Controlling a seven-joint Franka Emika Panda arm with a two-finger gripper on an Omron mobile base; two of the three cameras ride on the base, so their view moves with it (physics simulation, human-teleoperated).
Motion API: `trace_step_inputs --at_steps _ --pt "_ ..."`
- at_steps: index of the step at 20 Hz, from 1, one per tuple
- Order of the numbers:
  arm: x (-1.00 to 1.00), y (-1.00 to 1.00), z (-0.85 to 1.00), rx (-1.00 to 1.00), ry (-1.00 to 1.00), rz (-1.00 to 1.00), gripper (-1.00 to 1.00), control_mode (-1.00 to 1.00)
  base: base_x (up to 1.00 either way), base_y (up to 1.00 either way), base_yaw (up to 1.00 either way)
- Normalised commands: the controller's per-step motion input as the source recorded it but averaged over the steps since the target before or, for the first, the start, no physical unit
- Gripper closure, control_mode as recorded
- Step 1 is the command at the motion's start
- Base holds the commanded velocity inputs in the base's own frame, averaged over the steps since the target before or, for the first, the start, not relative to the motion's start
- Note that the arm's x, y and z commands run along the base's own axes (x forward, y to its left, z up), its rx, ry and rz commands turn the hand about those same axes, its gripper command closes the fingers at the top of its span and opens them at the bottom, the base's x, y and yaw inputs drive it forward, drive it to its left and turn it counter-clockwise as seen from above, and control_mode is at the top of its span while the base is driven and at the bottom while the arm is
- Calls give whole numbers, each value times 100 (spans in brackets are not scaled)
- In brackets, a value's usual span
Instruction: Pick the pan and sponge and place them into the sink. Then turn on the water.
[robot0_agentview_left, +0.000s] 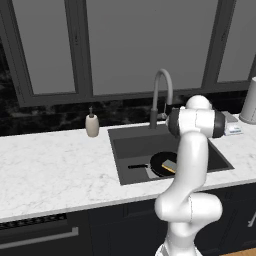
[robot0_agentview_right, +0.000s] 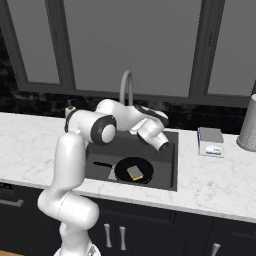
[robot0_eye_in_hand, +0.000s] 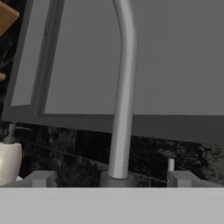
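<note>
The round all-black frying pan (robot0_agentview_left: 161, 163) lies on the floor of the large dark grey rectangular sink (robot0_agentview_left: 131, 145), its short straight handle pointing toward the soap side, and the small yellow rectangular sponge (robot0_agentview_right: 135, 173) rests inside the pan. The white arm reaches over the basin with its hand turned toward the back wall. In the hand view the two grey fingers (robot0_eye_in_hand: 39, 178) rise at the bottom edge, spread as wide as they go and holding nothing. The base of the grey arched faucet (robot0_eye_in_hand: 122, 87) stands between them and farther off, its upright tube rising through the middle of that view; whether the fingers touch it cannot be told. A small grey lever stub (robot0_eye_in_hand: 171, 164) stands just above the finger seen at the right. The pan and sponge lie below and behind the hand, well apart from the fingers. A beige soap dispenser (robot0_agentview_left: 92, 124) stands on the white marble tabletop (robot0_agentview_left: 55, 167) beside the sink.
</note>
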Motion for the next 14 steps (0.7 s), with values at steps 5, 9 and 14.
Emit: trace_step_inputs --at_steps 5,9,14 --pt "25 0 0 0 0 -6 -100 -100 0 0 0" --pt "23 0 -6 0 0 -6 -100 -100 0 0 0" --pt "24 0 -10 0 0 -7 -100 -100 0 0 0"
